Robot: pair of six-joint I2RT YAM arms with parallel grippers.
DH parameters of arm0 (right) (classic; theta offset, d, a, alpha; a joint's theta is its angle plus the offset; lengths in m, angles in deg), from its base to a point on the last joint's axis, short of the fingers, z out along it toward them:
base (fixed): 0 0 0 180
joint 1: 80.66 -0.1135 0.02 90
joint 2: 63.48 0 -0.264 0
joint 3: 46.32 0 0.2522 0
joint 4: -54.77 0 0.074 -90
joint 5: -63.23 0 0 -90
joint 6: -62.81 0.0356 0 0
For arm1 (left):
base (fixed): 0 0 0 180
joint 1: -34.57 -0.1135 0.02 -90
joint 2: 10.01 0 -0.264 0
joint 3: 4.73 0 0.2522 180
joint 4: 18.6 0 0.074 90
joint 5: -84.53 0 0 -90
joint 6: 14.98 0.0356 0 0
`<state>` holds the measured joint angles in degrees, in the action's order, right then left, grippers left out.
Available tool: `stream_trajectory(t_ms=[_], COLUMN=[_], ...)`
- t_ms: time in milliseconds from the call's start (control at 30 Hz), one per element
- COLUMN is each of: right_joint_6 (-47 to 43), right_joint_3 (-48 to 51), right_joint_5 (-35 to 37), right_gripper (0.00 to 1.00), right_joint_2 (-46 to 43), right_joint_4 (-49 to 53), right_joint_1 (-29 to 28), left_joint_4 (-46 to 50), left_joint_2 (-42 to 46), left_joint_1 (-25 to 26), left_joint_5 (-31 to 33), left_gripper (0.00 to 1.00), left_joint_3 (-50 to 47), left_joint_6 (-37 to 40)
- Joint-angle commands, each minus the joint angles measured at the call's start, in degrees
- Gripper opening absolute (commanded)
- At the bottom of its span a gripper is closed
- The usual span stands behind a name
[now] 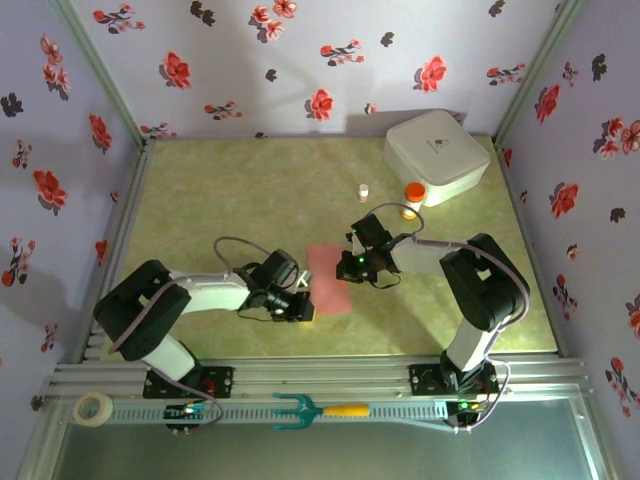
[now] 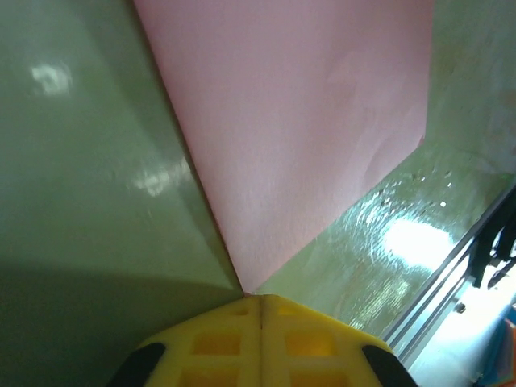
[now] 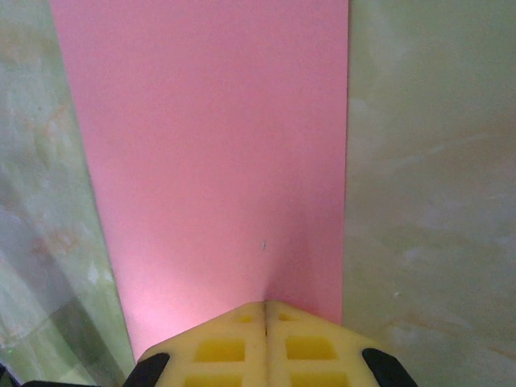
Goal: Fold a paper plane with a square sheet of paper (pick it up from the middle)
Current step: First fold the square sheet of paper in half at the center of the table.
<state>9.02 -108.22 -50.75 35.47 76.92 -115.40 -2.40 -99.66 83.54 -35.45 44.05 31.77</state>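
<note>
While left fingers [image 2: 216,348], right fingers [image 3: 219,348] sit closed | pink paper [image 1: 329,284] lies between

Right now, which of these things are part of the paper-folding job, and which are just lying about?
In the job: pink sheet of paper, left gripper, right gripper, both shut at its edges.

Lying about: white rounded box, orange-capped bottle, small white bottle, orange-handled teal fork, tape roll.
</note>
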Motion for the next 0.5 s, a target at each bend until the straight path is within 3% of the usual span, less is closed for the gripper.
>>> stream_trajectory(t_ms=[0, 167, 467], right_joint_6=[-0.1, -0.2, -0.1], right_joint_3=[2.5, 2.4, 2.2], right_joint_5=[6.3, 6.5, 6.1], right_gripper=[0.00, 0.00, 0.00], right_joint_2=[2.1, 2.1, 2.3], right_joint_4=[8.3, 8.5, 8.7], right_joint_1=[0.4, 0.4, 0.4], left_joint_4=[6.2, 3.0, -5.1], left_joint_2=[3.9, 7.6, -4.1], left_joint_1=[0.9, -2.1, -8.4], left_joint_5=[2.2, 3.8, -1.5], left_gripper=[0.00, 0.00, 0.00], left_joint_3=[2.6, 4.6, 9.9], left_joint_6=[2.2, 0.8, -1.0])
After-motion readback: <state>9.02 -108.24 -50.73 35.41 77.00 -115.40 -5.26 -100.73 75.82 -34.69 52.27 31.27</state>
